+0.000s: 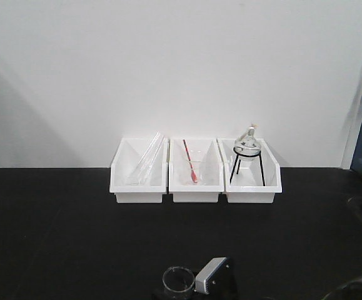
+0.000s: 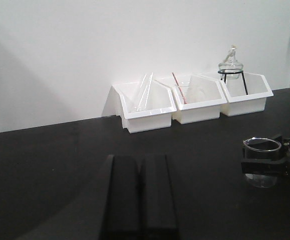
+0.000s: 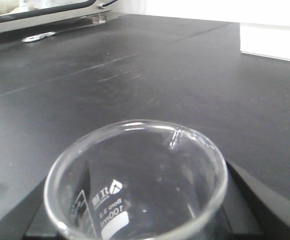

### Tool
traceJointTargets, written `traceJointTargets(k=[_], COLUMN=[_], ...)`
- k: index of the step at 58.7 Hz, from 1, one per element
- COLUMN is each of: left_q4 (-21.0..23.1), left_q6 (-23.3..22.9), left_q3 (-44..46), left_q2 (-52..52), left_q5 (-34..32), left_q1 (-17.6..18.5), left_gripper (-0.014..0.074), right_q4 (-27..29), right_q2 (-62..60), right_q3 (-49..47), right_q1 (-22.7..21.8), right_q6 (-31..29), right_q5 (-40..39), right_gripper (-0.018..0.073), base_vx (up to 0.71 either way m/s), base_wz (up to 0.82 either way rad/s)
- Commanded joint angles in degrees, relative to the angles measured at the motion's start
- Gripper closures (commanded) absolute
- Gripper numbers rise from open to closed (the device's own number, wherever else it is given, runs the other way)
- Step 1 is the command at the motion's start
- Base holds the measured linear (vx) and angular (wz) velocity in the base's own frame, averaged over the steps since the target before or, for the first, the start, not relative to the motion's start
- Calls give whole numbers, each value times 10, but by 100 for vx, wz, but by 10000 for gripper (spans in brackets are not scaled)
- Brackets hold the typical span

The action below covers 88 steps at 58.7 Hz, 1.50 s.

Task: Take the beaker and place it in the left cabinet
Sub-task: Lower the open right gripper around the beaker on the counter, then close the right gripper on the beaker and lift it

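Glass beaker [image 3: 134, 180], empty, is clamped in the right hand [image 2: 266, 167]; left hand [image 2: 140, 195] is clenched.

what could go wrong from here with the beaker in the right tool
1. The beaker is smooth clear glass pinched at its sides by the right tool; it may slip or tilt during the carry.
2. The left cabinet is in no view, so the path there is unchecked.
3. A wide swing could reach the glass flask standing in a white bin.
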<state>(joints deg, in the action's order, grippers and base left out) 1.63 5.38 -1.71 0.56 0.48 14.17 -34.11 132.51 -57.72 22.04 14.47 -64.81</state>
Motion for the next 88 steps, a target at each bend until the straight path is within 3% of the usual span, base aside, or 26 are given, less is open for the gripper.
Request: traceJointTargets(k=[1, 6, 22, 37, 54, 68, 88], left_q4=[5, 5, 5, 5, 5, 5, 5], left_q6=[-1, -1, -1, -1, -1, -1, -1], left_q3=[-10, -10, -10, -10, -10, -10, -10], left_q2=[11, 11, 11, 11, 11, 11, 11], left_q5=[-50, -50, -50, -50, -50, -50, -50], left_q1=[3, 3, 3, 3, 3, 3, 3], left_gripper=[595, 595, 595, 595, 595, 595, 595], right_q4=[24, 25, 35, -8, -39, -37, -52], right_q2=[-34, -47, -213, -484, -800, -969, -1009], right_q3=[-10, 3, 76, 149, 233, 282, 285], right_q1=[1, 1, 1, 1, 1, 1, 1], right_q6=[0, 8, 58, 188, 215, 212, 206], right_q5=[-77, -72, 77, 340, 612, 698, 711], right_gripper=[371, 578, 566, 565, 565, 565, 565], base_vx=[0, 0, 0, 0, 0, 0, 0], base_wz=[0, 0, 0, 0, 0, 0, 0])
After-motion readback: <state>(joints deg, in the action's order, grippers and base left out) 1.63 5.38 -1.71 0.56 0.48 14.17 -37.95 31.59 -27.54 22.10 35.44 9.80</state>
